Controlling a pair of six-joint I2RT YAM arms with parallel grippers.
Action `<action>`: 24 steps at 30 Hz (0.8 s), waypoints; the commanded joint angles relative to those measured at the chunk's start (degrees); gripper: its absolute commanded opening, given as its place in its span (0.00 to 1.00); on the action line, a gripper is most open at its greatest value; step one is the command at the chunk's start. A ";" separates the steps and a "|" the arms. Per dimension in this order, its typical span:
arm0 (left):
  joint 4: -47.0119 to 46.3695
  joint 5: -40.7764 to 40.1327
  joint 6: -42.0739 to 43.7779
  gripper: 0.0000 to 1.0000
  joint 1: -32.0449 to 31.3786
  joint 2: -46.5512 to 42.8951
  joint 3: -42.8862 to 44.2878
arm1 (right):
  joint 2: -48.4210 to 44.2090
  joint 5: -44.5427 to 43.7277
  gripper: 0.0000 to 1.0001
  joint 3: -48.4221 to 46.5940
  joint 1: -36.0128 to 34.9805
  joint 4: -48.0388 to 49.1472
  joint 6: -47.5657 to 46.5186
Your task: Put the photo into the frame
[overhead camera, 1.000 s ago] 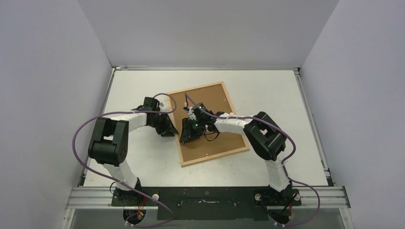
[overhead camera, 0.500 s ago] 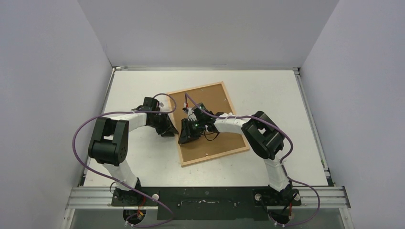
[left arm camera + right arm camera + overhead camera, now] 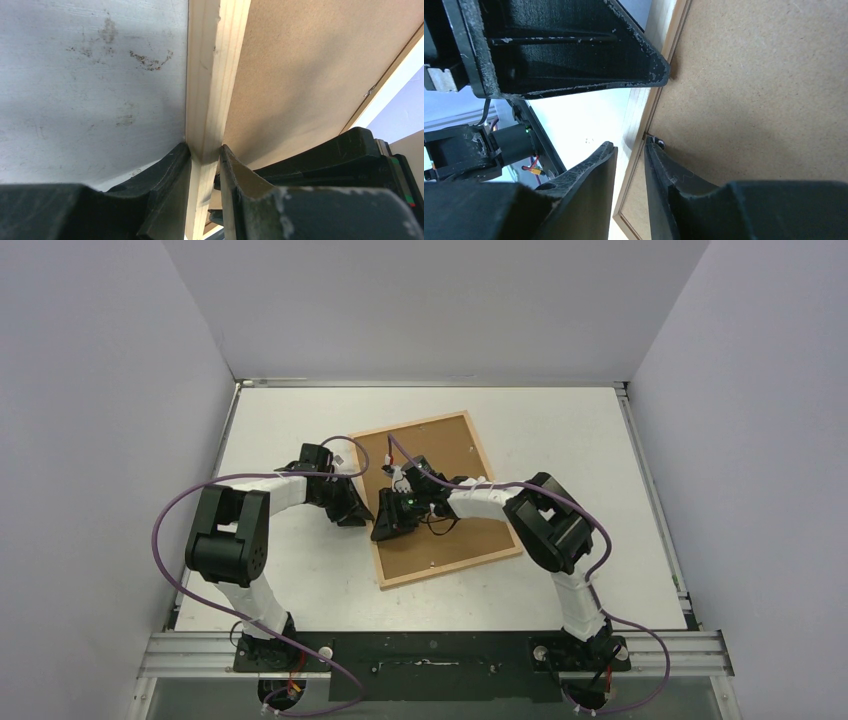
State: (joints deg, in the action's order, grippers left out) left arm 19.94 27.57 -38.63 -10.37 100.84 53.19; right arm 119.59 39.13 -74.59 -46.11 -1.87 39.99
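1. Nearest me, my two arm bases are bolted to a metal rail [image 3: 430, 652] at the near edge of the white counter [image 3: 600, 580]. Purple cables [image 3: 160, 525] loop off both arms.
2. Both arms reach inward and meet at the left long bar of the frame [image 3: 216, 60].
3. My left gripper [image 3: 205, 150] is clamped on that pale wood bar. One finger [image 3: 167, 167] presses its outer side, above the counter. The other presses its inner side, above the brown backing board [image 3: 310, 75].
4. My right gripper [image 3: 630, 146] is just beside the left one on the same bar and is closed around it in the same way, one finger on the counter side and one on the board side. Its inner fingertip sits next to a small dark fitting [image 3: 656, 144] at the board's edge.
5. The two grippers are nearly touching, and each wrist camera sees the other's black body close by.
6. The frame sits near the middle of the counter, back side up and turned askew to the counter's edges. The backing board fills it from bar to bar.
7. I cannot tell whether the held bar is raised off the counter.
8. Faint dark smudges [image 3: 145, 57] mark the counter beside the held bar.
9. Farthest off, plain pale walls [image 3: 430, 310] close in the counter on three sides.
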 commanded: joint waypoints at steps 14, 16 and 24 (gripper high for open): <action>0.31 2.56 1.18 0.51 1.46 -2.75 8.49 | -12.42 -3.23 0.40 7.97 2.48 7.69 -4.86; 0.09 2.38 1.12 0.53 2.18 -2.87 9.64 | -13.50 -5.19 0.40 8.82 3.36 8.51 -4.54; 0.82 -0.46 -0.31 0.53 5.58 0.21 14.79 | -14.79 -16.76 0.42 6.93 4.96 8.98 -1.26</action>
State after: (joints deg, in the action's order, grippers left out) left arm 21.67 28.18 -38.52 -6.20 100.51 63.99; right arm 107.18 29.78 -65.63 -41.45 4.64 37.71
